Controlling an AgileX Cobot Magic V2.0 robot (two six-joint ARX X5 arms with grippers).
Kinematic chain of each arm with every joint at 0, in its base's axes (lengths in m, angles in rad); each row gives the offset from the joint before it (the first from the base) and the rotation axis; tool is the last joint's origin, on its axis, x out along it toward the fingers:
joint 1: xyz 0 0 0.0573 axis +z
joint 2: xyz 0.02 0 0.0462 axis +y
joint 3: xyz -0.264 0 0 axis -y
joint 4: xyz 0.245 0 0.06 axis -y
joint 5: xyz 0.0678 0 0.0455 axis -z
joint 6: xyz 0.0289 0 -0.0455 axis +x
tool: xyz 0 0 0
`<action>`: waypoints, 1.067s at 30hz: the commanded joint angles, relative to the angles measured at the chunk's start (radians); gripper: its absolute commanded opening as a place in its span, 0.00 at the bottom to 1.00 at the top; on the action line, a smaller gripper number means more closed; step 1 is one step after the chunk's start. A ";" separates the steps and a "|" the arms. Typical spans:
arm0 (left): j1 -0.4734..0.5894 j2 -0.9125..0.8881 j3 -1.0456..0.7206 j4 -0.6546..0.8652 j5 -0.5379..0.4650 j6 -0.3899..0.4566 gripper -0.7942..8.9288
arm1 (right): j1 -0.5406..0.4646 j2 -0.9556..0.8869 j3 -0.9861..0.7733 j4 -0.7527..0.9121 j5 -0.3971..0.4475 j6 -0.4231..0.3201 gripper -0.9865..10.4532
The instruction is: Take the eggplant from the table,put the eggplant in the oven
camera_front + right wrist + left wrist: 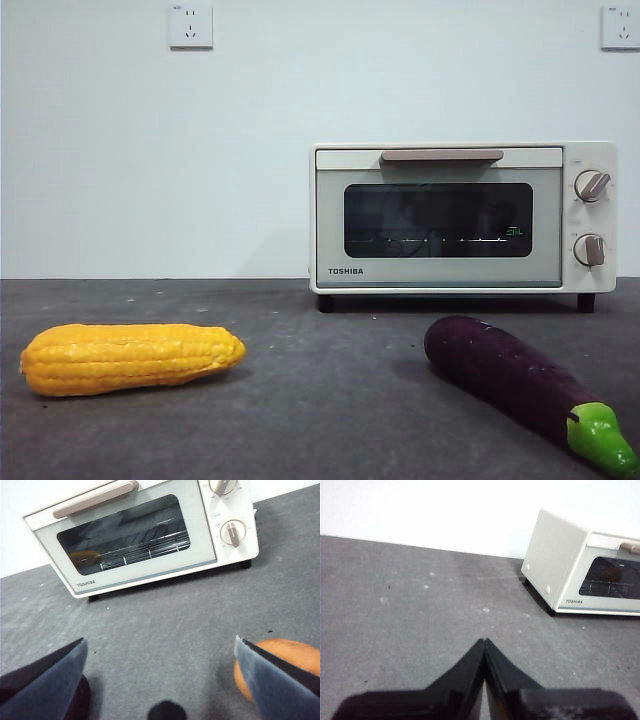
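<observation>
Right hand [160, 655], jaws apart; left hand [484, 647], jaws together. Long dark purple toy eggplant [505, 375] lay ungrasped: best gripped mid-body.

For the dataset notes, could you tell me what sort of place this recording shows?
Probably a lab tabletop staged as a mock kitchen: a toaster oven with its door shut, a toy eggplant and corn cob on a dark grey table, before a bare white wall with sockets.

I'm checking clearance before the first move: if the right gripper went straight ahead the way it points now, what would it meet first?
Probably bare table, then the oven door beyond it. The right gripper, jaws open, aims between the eggplant and an orange thing; depth is unclear.
</observation>
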 commanded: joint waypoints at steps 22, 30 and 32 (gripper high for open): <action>0.001 0.311 0.268 -0.002 0.208 0.000 0.08 | 0.001 0.007 0.144 -0.021 0.010 0.094 0.08; -0.014 0.418 0.456 -0.053 0.277 0.005 0.08 | 0.001 0.163 0.433 -0.222 -0.001 0.016 0.08; -0.030 0.439 0.505 -0.078 0.278 0.016 0.08 | 0.001 0.221 0.515 -0.282 -0.004 -0.026 0.08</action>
